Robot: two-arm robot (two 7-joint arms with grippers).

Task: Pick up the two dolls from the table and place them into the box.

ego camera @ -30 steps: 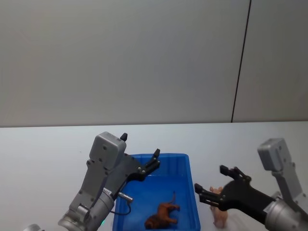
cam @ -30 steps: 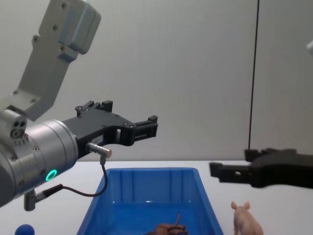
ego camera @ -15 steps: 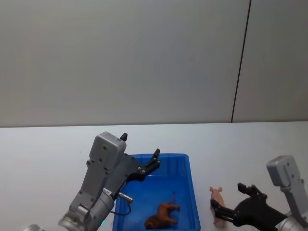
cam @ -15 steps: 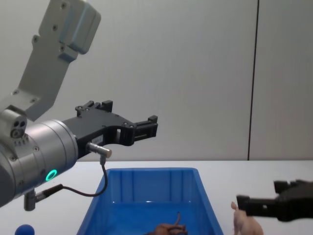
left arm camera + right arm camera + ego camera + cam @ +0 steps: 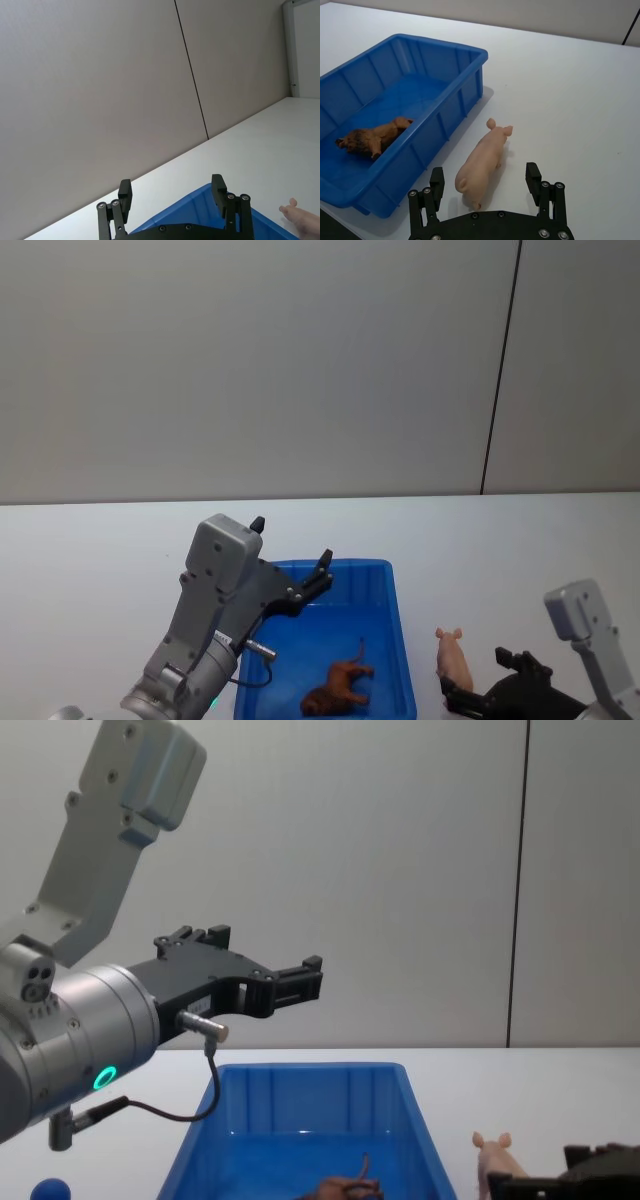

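The pale pink pig doll (image 5: 482,162) stands on the white table (image 5: 580,100) just right of the blue box (image 5: 440,47). My right gripper (image 5: 485,172) is open, low over the table, with a finger on either side of the pig's hindquarters and not touching it. From the head, the pig (image 5: 455,660) is partly covered by that gripper (image 5: 485,682). The brown lion doll (image 5: 337,687) lies on its side inside the box (image 5: 402,640). My left gripper (image 5: 292,542) hangs open and empty above the box's far left part.
A small blue ball (image 5: 50,1190) lies on the table left of the box (image 5: 310,1068). A plain grey wall with a dark vertical seam stands behind. White tabletop stretches to the right of the pig (image 5: 492,1155).
My right gripper has dropped from above the pig to table height, its open fingers now flanking the pig. The left arm, the lion and the box have not moved.
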